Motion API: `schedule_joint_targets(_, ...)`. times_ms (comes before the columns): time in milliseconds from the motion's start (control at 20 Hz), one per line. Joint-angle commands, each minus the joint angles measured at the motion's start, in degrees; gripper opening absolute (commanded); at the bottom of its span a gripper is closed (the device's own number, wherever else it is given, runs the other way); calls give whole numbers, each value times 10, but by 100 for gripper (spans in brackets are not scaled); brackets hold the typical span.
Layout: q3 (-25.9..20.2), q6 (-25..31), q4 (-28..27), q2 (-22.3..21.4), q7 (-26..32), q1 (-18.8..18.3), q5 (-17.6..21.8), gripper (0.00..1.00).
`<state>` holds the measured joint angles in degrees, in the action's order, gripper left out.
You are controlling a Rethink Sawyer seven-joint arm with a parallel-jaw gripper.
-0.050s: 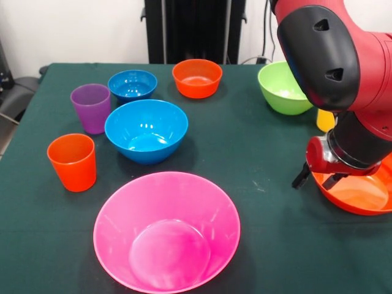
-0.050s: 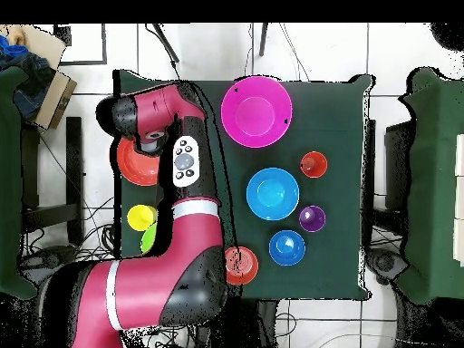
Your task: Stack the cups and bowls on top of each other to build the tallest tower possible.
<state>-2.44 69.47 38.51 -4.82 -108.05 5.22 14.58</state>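
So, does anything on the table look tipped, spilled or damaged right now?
Nothing stands out. Every bowl and cup in view stands upright and apart, unstacked, from the pink bowl to the purple cup. The claw hangs at the large orange bowl's rim.

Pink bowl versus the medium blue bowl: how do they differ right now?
The pink bowl is clearly wider than the medium blue bowl. In the front view the pink bowl sits at the near edge, with the blue one farther back to the right of the orange and purple cups. Colour differs: magenta-pink against bright blue. Both stand upright, empty, unstacked on the green cloth, away from the pincer.
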Motion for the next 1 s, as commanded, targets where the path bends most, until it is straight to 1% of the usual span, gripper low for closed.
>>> schedule_joint_targets(50,-17,-39,-7,19,-92,16,0,100)
schedule_joint_targets(300,-11,-41,-10,22,-89,17,-4,100)
schedule_joint_targets(400,-10,-36,-21,28,-83,17,-6,100)
schedule_joint_targets(800,-7,-34,-34,36,-74,18,-10,100)
schedule_joint_targets(1000,-7,-43,-32,37,-65,14,-11,100)
